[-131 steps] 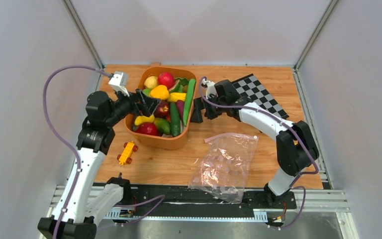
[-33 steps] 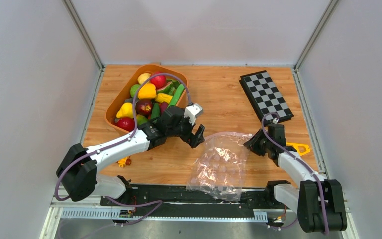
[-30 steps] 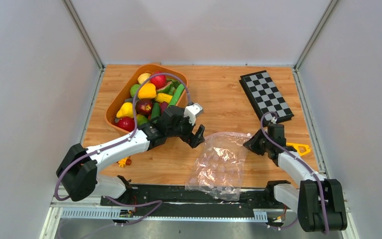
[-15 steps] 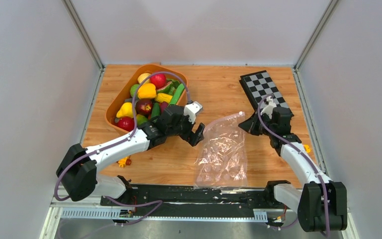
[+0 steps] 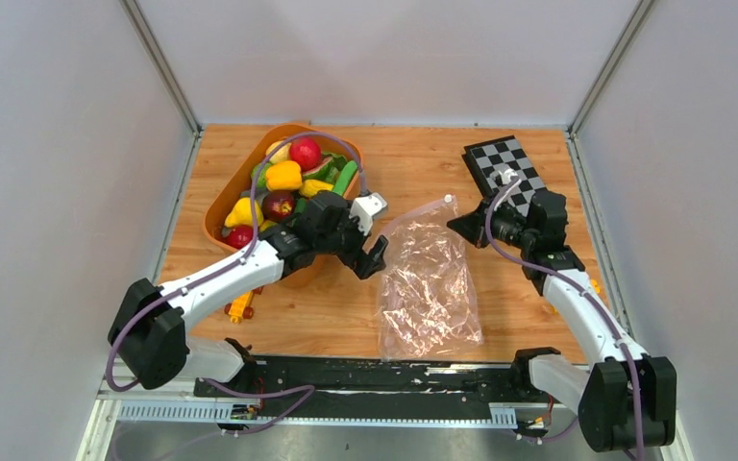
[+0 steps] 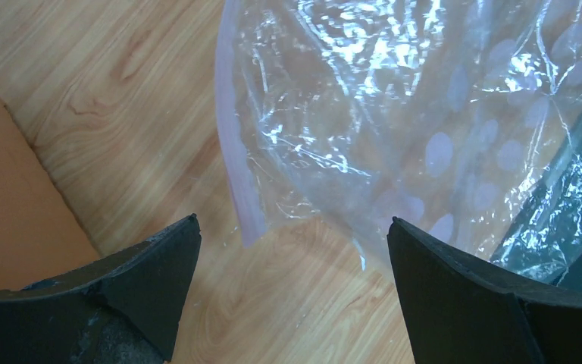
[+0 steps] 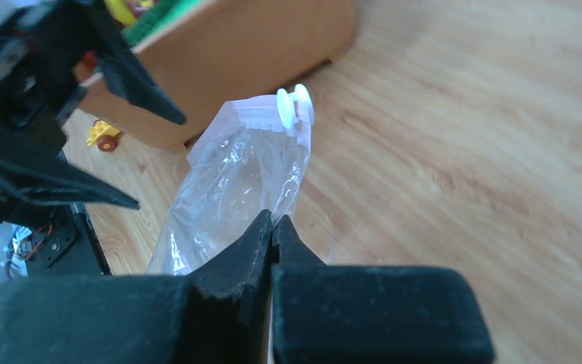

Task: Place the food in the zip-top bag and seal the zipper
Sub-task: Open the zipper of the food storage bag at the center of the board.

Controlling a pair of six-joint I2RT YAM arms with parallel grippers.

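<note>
The clear crinkly zip-top bag [image 5: 429, 283] lies stretched out on the wooden table, mouth toward the far side. Its zipper [image 5: 413, 213] carries a white slider [image 5: 449, 198] at the raised right corner. My right gripper [image 5: 461, 229] is shut on the bag's edge [image 7: 227, 189] just below the slider [image 7: 295, 106]. My left gripper [image 5: 375, 257] stands open beside the bag's left mouth corner, with the zipper strip [image 6: 235, 152] just ahead of the wide gap between its fingers [image 6: 144, 273]. The food [image 5: 283, 178], glossy toy fruit and vegetables, fills the orange tub [image 5: 219, 206].
A checkerboard [image 5: 509, 173] lies at the far right, behind my right wrist. A yellow toy car [image 5: 238, 305] sits near the left arm's forearm. A small yellow object [image 5: 593, 285] peeks out beside the right arm. The tub's wall [image 6: 15, 220] is close to my left finger.
My right gripper closed fully on the bag's corner and pulled it up and toward the far side, stretching the bag out straight. The left gripper moved down and over to the bag, still open.
</note>
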